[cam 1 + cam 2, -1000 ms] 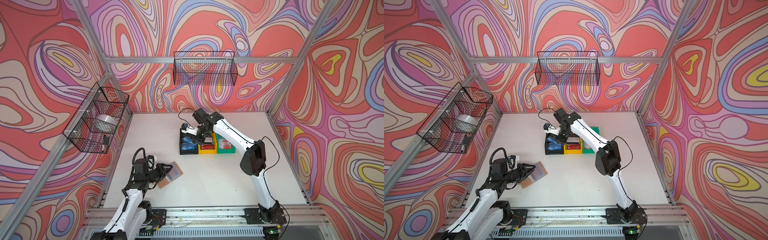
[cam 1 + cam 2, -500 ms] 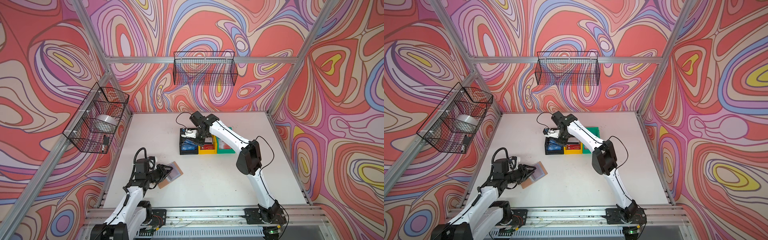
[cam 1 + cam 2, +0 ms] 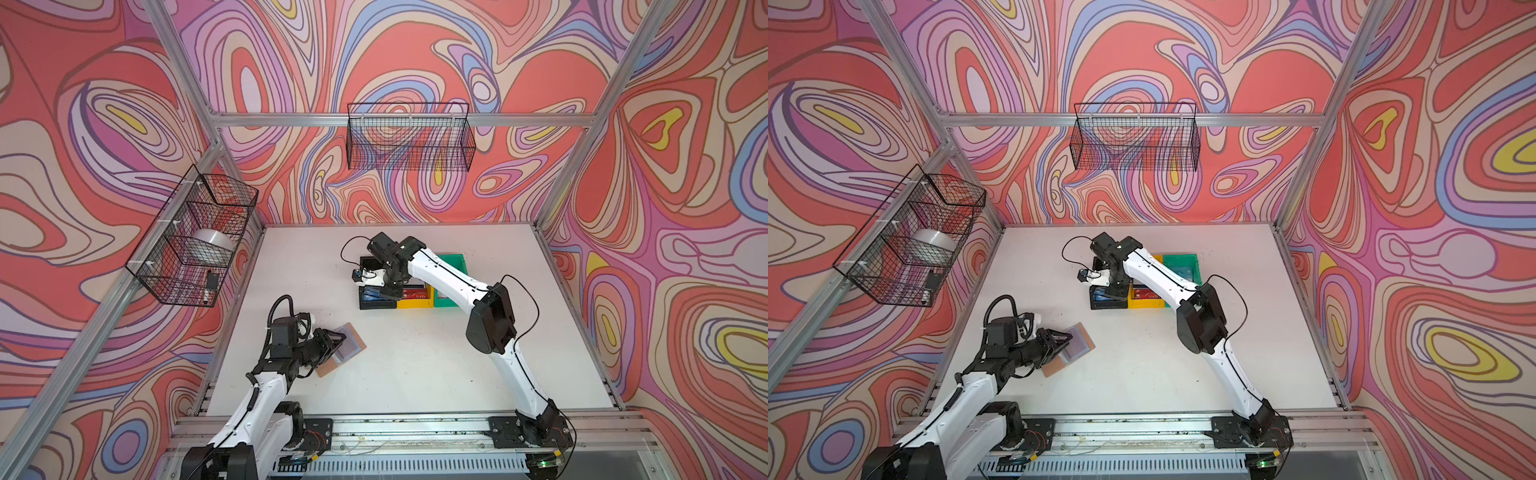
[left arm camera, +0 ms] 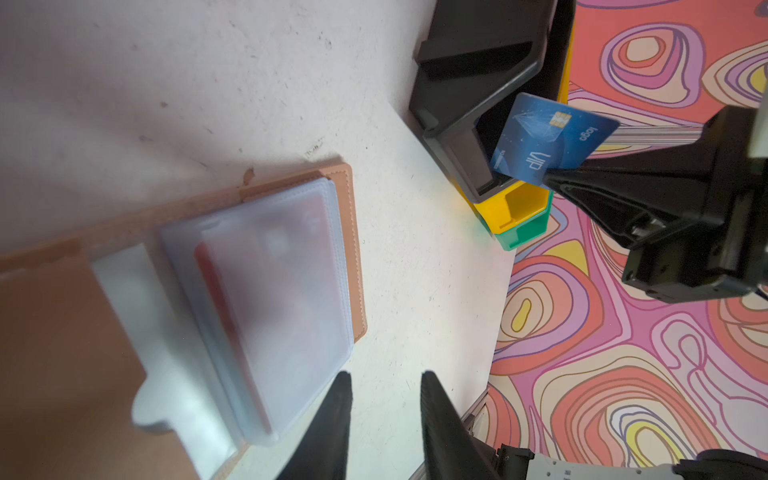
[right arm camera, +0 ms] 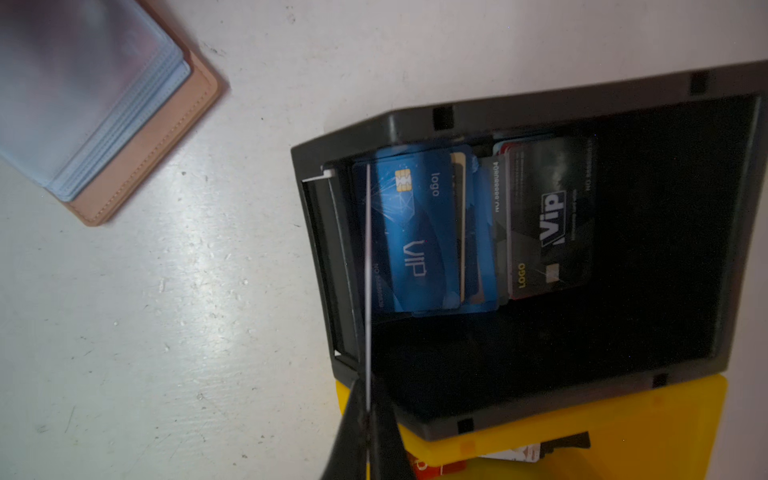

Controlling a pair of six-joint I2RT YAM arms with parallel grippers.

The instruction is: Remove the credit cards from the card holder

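Near left of the tabletop (image 3: 415,374): left end effector (image 4: 384,386), fingers apart with nothing between them, sits just beside the open card holder (image 4: 270,291). A red-edged card (image 4: 212,291) shows inside the clear sleeves, so the holder is not emptied.

Far middle: right end effector (image 4: 550,180) is clamped on a blue card (image 4: 544,133), its lower corner dipping into the black bin (image 5: 519,104), where other cards lie. Yellow bin (image 3: 413,303) and green bin (image 3: 453,259) stand to its right.

Judgement: this is the drop step. Lower the card well inside the wall and tilt it flatter before release, so it neither leans on the rim nor tips out.
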